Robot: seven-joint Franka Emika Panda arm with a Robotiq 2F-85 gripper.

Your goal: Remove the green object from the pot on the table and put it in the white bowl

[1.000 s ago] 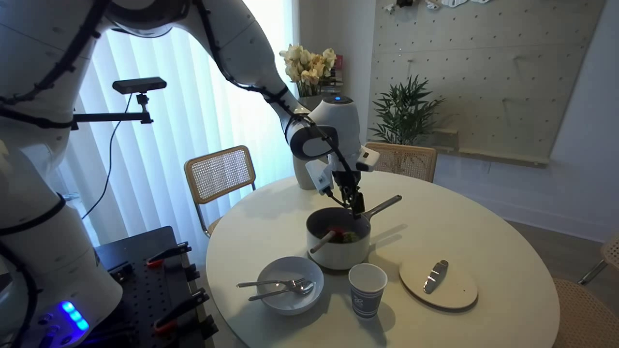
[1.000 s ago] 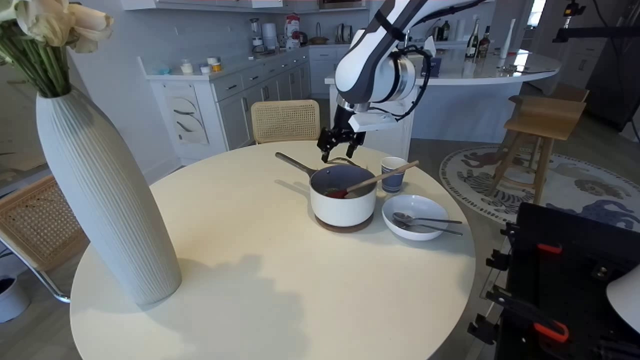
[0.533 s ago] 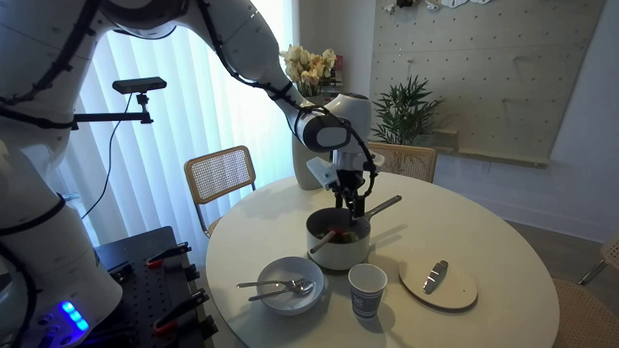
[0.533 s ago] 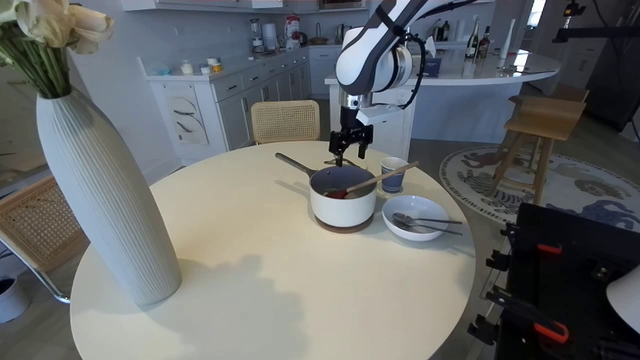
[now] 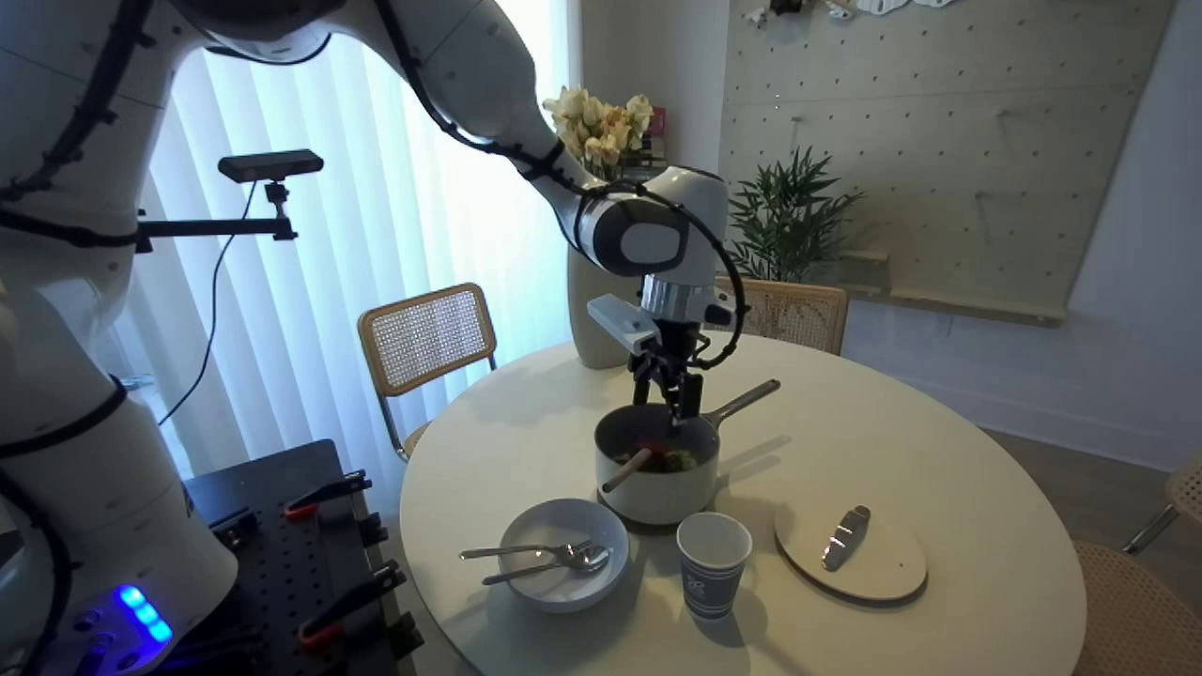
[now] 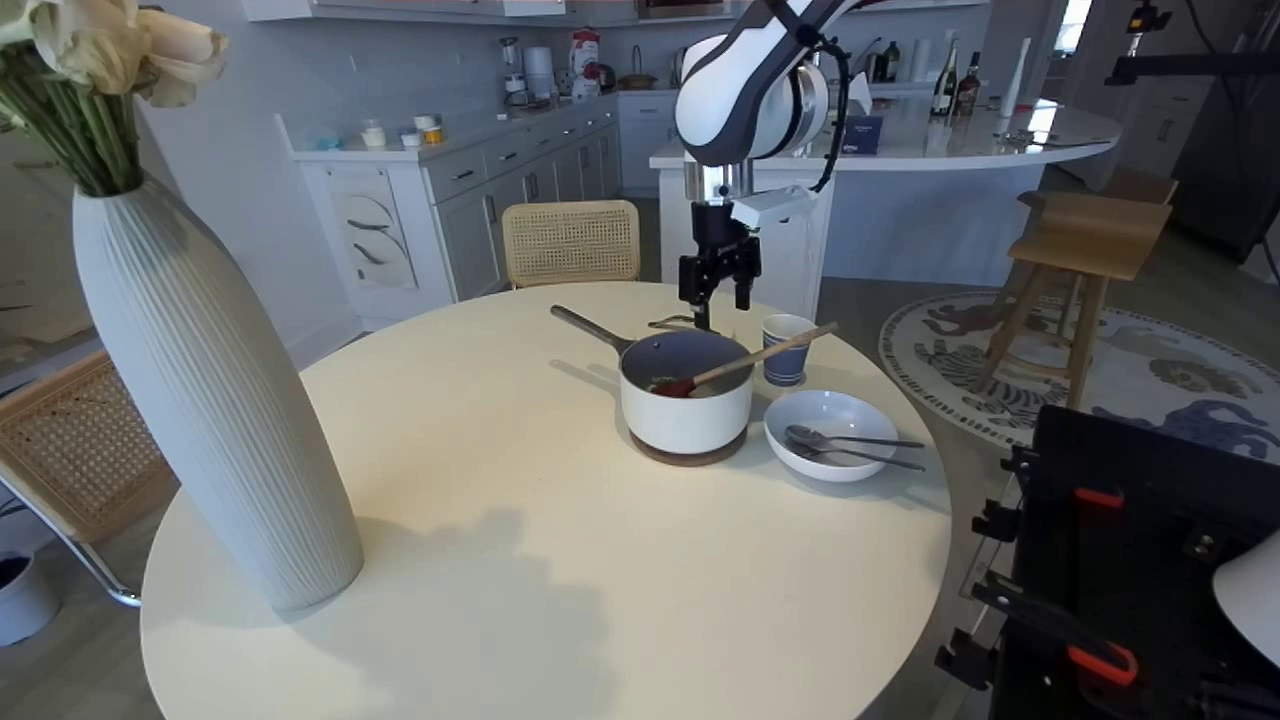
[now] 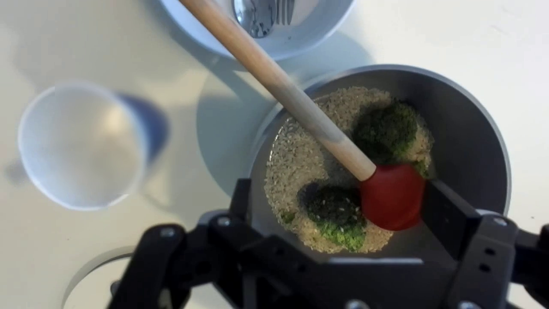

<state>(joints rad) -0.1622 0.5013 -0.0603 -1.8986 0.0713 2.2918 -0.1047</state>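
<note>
Pale room, bright light from one side

In an exterior view, strong light glows through vertical blinds [image 5: 451, 216] across the upper left of the frame. A pegboard [image 5: 920, 150] fills the upper right against a pale wall [image 5: 1141, 282], a leafy plant [image 5: 789, 225] before its lower left. Dim grey floor [image 5: 1042, 460] shows at the right. In an exterior view, white kitchen cabinets [image 6: 462, 225] line the upper left, a glossy-topped island [image 6: 920, 225] spans the upper right, and a wooden stool [image 6: 1090, 245] stands on a round patterned rug [image 6: 940, 378]. A round cream table [image 6: 450, 420] holds the middle, a soft shadow [image 6: 490, 620] lying across its lower part. In both exterior views, cane-backed chairs [image 6: 575, 245] stand around it.
</note>
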